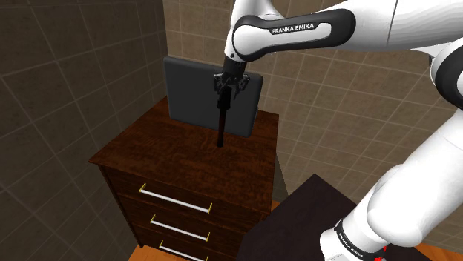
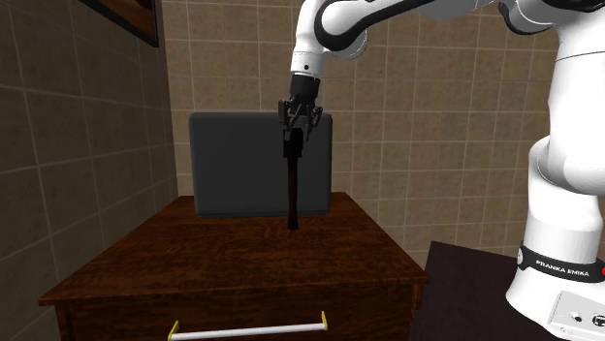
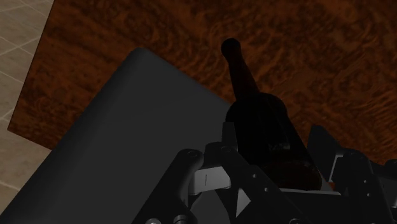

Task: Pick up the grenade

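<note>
Grenade (image 1: 221, 119) hangs straight below the gripper (image 1: 226, 83). It is a dark stick type, with its thick head up in the jaws and its thin handle reaching down toward the dresser (image 1: 171, 148).

By size, the dark, wood-grained dresser top lies under the hand. The grey panel (image 1: 193, 89) stands upright just behind the hand. Then comes the grenade, and last the fingers (image 3: 327, 153), which are pinched on the head from both sides.

Your step, as I judge it, is the lift. The grenade's long axis is vertical, with the handle end pointing down, so raise the hand straight up along it. You cannot tell from these views whether the handle tip touches the wood or hangs just above it. Climb slowly until a clear gap shows under the tip. Avoid swinging toward the panel, because the long handle would likely act as a pendulum and could twist in the grip.
</note>
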